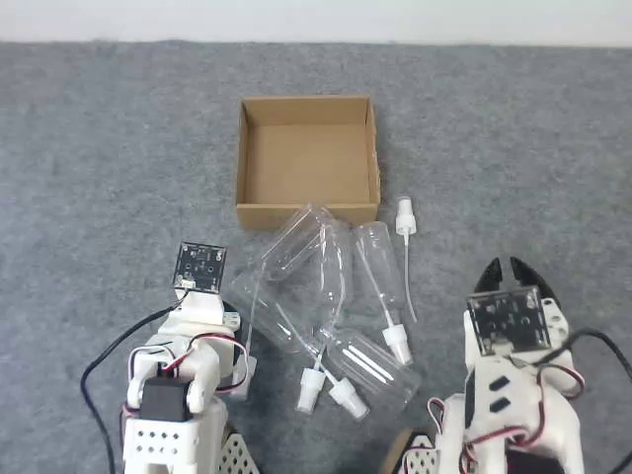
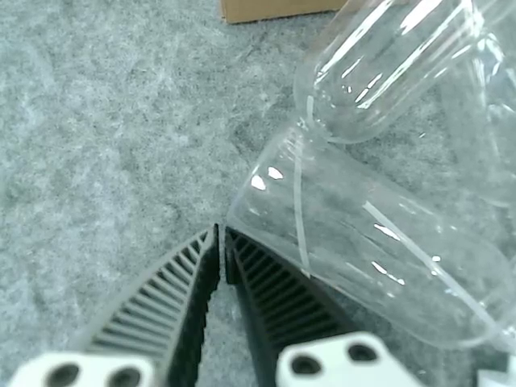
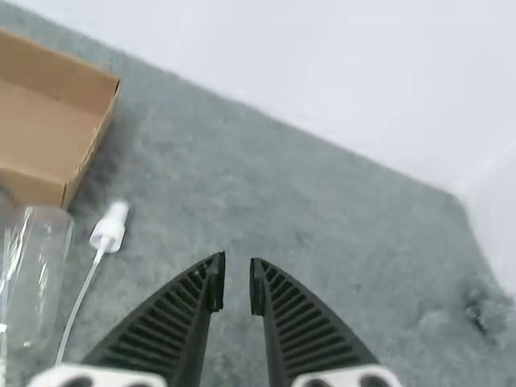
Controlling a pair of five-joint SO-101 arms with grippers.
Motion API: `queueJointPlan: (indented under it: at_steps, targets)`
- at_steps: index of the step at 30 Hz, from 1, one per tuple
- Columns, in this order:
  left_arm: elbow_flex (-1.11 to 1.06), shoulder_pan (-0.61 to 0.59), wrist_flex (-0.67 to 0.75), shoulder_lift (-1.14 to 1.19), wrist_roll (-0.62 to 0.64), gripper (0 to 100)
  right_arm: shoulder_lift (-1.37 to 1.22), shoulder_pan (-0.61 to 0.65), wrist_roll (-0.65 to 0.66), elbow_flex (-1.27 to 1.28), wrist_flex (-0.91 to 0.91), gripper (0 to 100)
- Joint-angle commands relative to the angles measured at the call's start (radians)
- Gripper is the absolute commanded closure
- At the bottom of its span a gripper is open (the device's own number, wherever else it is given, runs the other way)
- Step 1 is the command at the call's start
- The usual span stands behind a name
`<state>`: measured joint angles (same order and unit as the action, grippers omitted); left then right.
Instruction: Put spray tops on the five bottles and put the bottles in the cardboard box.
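Observation:
Several clear plastic bottles (image 1: 326,296) lie in a heap in the middle of the grey carpet, just in front of the cardboard box (image 1: 255,158), which has nothing inside. White spray tops (image 1: 396,342) lie loose among them. One loose spray top (image 1: 405,217) with its thin tube lies to the right of the box and appears as the spray top (image 3: 109,228) in the right wrist view. My left gripper (image 2: 219,235) is shut, its tips beside the base of a lying bottle (image 2: 363,242). My right gripper (image 1: 505,267) stands to the right of the heap, slightly open with nothing in it (image 3: 236,278).
Grey carpet covers the table, with bare room on the far left and far right of the box. A pale wall (image 3: 339,72) rises behind the carpet's far edge. Both arm bases sit at the near edge.

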<state>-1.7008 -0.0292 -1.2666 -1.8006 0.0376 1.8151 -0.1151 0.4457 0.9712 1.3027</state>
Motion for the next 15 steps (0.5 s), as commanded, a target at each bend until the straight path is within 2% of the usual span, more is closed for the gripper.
queueJointPlan:
  at_steps: [1, 7, 13, 15]
  targets:
    - [0.016, -0.002, 0.003, -0.021, 0.002, 99, -0.038, 0.008, 0.014, -0.118, 0.008, 99.0]
    - [0.016, -0.002, 0.003, -0.021, 0.002, 99, -0.245, 0.018, 0.006, -0.249, 0.022, 99.0]
    - [0.016, -0.002, 0.003, -0.021, 0.002, 99, -0.410, 0.180, 0.005, -0.387, 0.151, 98.9]
    - [0.016, -0.002, 0.003, -0.021, 0.002, 99, -0.444, 0.222, -0.032, -0.425, 0.186, 98.8]
